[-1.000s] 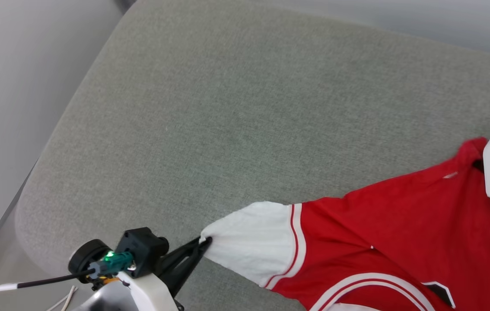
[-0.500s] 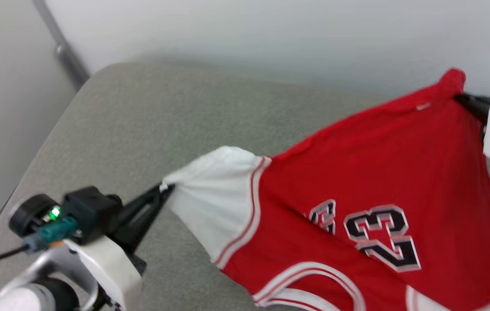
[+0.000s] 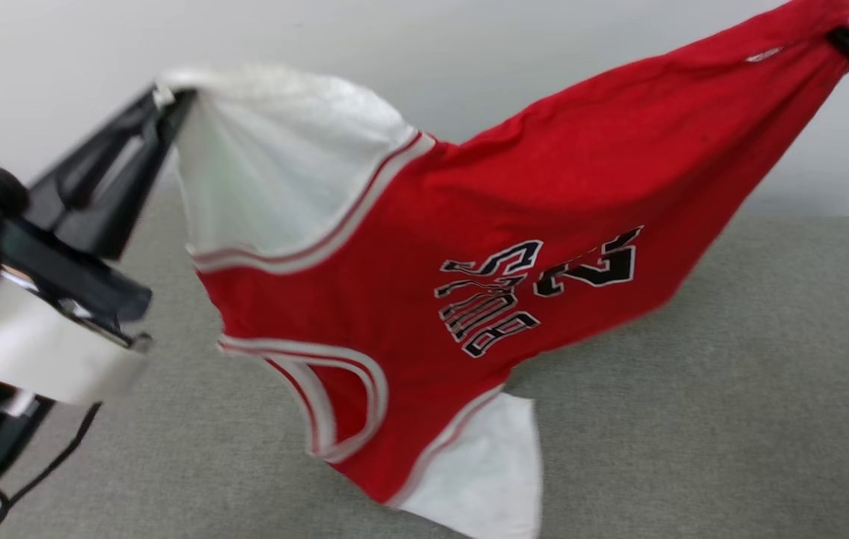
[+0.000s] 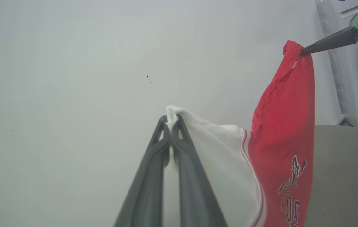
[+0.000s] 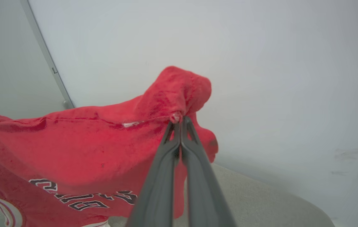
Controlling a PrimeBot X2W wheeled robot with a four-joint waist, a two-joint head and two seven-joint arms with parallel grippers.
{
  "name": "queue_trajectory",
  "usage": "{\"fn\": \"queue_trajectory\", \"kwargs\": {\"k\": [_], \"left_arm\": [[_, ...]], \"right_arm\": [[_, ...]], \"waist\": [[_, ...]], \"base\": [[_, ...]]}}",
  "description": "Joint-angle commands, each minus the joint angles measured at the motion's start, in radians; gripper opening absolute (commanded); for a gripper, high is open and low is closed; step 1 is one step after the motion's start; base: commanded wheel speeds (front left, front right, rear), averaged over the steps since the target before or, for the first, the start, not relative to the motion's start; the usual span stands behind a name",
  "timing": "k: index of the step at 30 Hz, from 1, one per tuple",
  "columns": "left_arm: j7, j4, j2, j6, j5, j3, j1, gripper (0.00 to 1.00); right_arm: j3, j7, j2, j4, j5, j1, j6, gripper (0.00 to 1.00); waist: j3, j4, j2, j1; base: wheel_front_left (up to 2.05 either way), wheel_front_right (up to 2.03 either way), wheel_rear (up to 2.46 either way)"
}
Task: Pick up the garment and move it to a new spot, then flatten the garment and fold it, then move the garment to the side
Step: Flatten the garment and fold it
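The garment, a red jersey with white sleeves and black-and-white chest lettering, hangs stretched in the air between both grippers above the grey cushion. My left gripper is shut on the edge of one white sleeve at the upper left; in the left wrist view its tips pinch the white cloth. My right gripper is shut on a bunched red hem corner at the upper right; the right wrist view shows this pinch on the red fabric. The other white sleeve dangles low, close to the cushion.
A grey upholstered cushion spreads below the garment, with a pale wall behind it. A metal strip runs down the wall at the left. A white appliance stands beyond the cushion's far end.
Both grippers have risen with the garment, lifting it off the cushion so it hangs spread between them. The head view has tilted upward.
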Motion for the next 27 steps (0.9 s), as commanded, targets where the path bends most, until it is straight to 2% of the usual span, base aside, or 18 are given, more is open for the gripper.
{"fn": "queue_trajectory", "kwargs": {"k": [1,10,16,22,27], "left_arm": [[-0.020,-0.001,-0.009,-0.005,0.005,0.017,-0.048,0.00],[-0.075,0.034,-0.034,-0.010,0.036,0.065,-0.225,0.00],[-0.093,0.089,-0.032,-0.017,0.025,0.112,-0.346,0.00],[-0.110,0.181,-0.031,-0.051,0.013,0.140,-0.504,0.00],[-0.126,0.312,-0.040,-0.097,0.027,0.124,-0.672,0.00]], "right_arm": [[-0.023,0.003,0.022,-0.024,0.015,-0.017,0.000,0.00],[-0.074,-0.037,0.080,-0.111,-0.023,-0.046,0.000,0.00],[-0.107,-0.055,0.115,-0.136,-0.051,-0.103,0.000,0.00],[-0.131,-0.064,0.141,-0.138,-0.076,-0.181,0.000,0.00],[-0.131,-0.094,0.159,-0.096,-0.117,-0.287,0.000,0.00]], "waist": [[-0.008,-0.033,0.0000,0.0000],[0.022,-0.107,0.0000,0.0000],[0.096,-0.148,0.0000,0.0000],[0.210,-0.176,0.0000,0.0000],[0.333,-0.188,0.0000,0.0000]], "base": [[0.00,0.00,0.00],[0.00,0.00,0.00],[0.00,0.00,0.00],[0.00,0.00,0.00],[0.00,0.00,0.00]]}}
